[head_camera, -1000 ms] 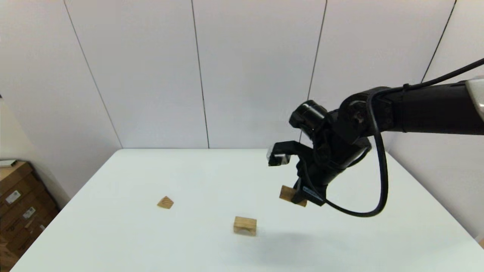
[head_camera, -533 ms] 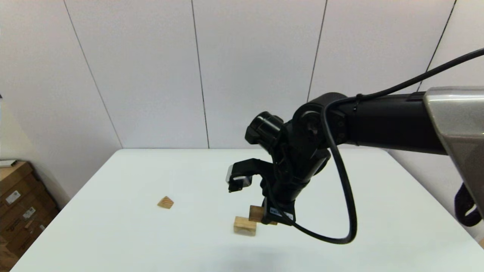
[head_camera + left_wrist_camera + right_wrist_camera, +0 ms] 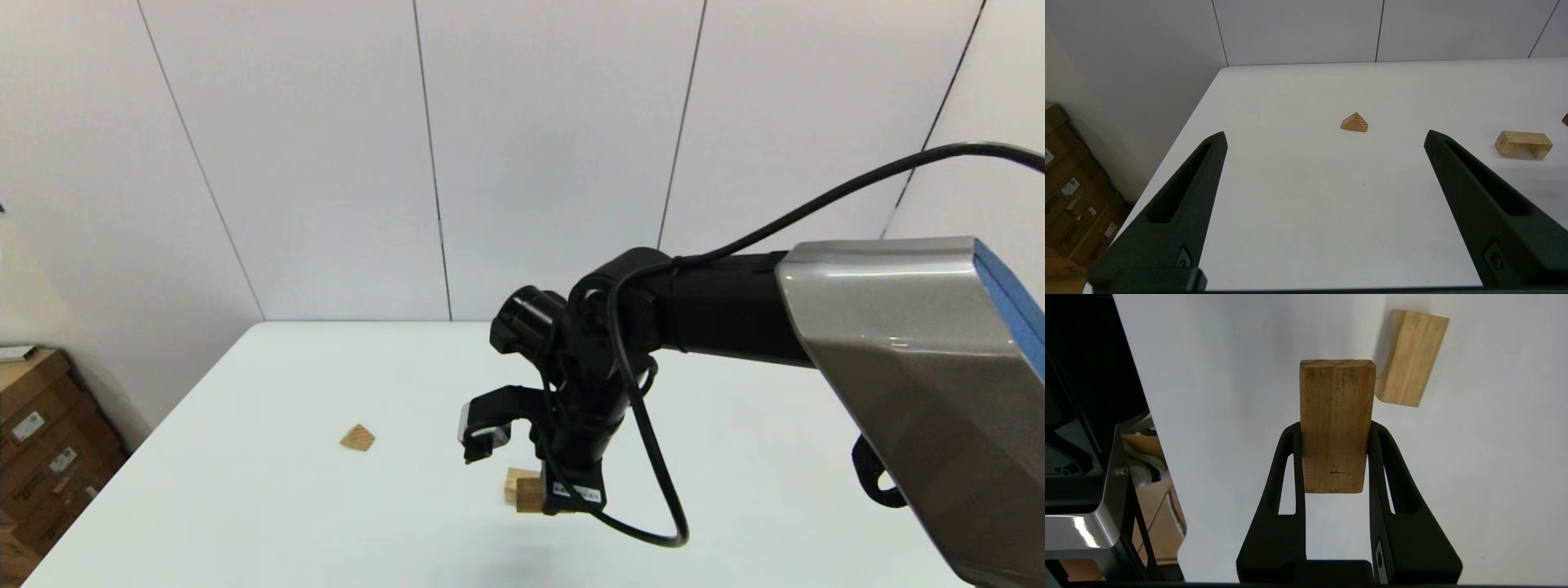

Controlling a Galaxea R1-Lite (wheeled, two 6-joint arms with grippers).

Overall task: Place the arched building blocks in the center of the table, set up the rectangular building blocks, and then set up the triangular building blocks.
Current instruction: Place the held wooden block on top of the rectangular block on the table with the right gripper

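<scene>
While clamped on the plank (image 3: 1336, 424), right gripper (image 3: 1336, 457) hovers lower centre | should align squarely over arch block (image 3: 1410, 357) | left gripper (image 3: 1323, 139) spread apart, idle.

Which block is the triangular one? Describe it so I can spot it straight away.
Start at the white table and look to its left half, away from the right gripper holding the rectangular block. The triangular block lies alone there: smallest, peaked, striped grain, unlike the notched arched block.
</scene>
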